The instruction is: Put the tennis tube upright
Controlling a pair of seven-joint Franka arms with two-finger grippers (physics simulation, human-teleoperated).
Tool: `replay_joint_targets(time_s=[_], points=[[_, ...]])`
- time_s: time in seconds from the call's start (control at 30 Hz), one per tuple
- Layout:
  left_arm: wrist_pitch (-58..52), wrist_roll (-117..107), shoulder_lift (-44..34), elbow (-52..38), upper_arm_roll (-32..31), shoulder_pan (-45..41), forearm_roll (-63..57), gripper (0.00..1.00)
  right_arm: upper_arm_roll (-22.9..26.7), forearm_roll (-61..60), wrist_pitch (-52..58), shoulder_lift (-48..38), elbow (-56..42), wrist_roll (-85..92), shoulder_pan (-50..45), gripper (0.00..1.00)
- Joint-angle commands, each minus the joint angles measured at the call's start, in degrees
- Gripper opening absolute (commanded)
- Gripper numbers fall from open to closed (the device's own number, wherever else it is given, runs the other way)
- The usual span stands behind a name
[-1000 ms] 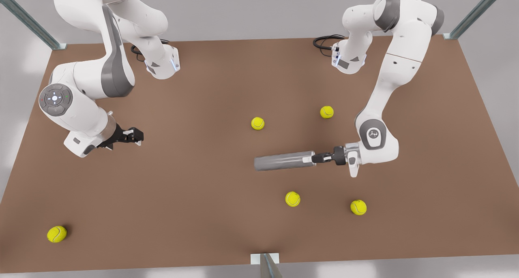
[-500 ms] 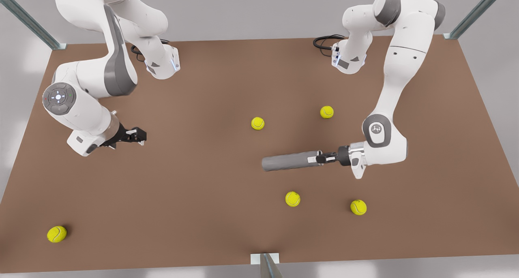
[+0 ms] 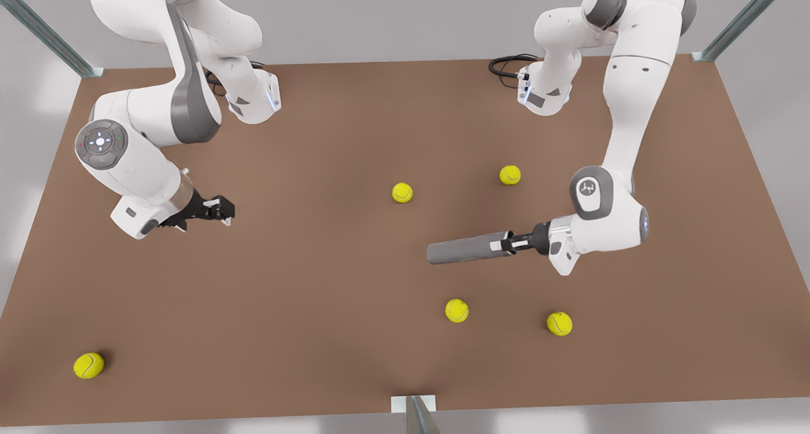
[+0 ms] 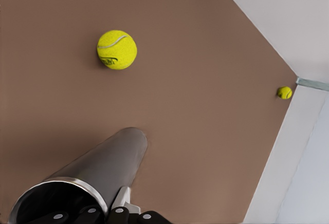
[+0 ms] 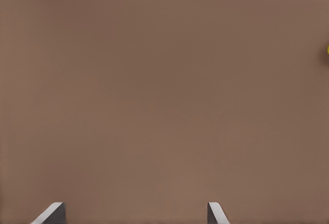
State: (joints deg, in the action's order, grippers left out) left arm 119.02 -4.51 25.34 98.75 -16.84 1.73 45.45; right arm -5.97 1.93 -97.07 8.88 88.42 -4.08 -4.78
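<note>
The grey tennis tube lies nearly level over the brown table, right of centre in the front view, its closed end pointing to that view's left. My left gripper is shut on the rim of its open end. The left wrist view shows the tube running away from the left gripper, with the dark mouth right at the fingers. My right gripper waits open over bare table at the front view's left. Its two fingertips stand wide apart with nothing between them.
Several yellow tennis balls lie loose: two beyond the tube, two in front of it, one at the near left corner. One ball shows past the tube's far end in the left wrist view.
My left gripper has drawn the tube toward the front view's right, and the tube now slants a little more. The right arm has shifted slightly toward the centre.
</note>
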Motion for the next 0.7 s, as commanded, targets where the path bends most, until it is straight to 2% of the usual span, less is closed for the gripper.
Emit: replay_joint_targets(time_s=[0.0,0.67], points=[[-0.01,-0.06,-0.46,0.04,-0.03,0.02,-2.55,0.21,0.00,0.00,0.04,0.00,0.00,0.04,0.04,1.00],[-0.28,-14.12,-5.83,0.04,-0.65,-1.73,-30.85,0.21,0.00,0.00,0.13,0.26,0.00,-0.05,0.04,1.00]])
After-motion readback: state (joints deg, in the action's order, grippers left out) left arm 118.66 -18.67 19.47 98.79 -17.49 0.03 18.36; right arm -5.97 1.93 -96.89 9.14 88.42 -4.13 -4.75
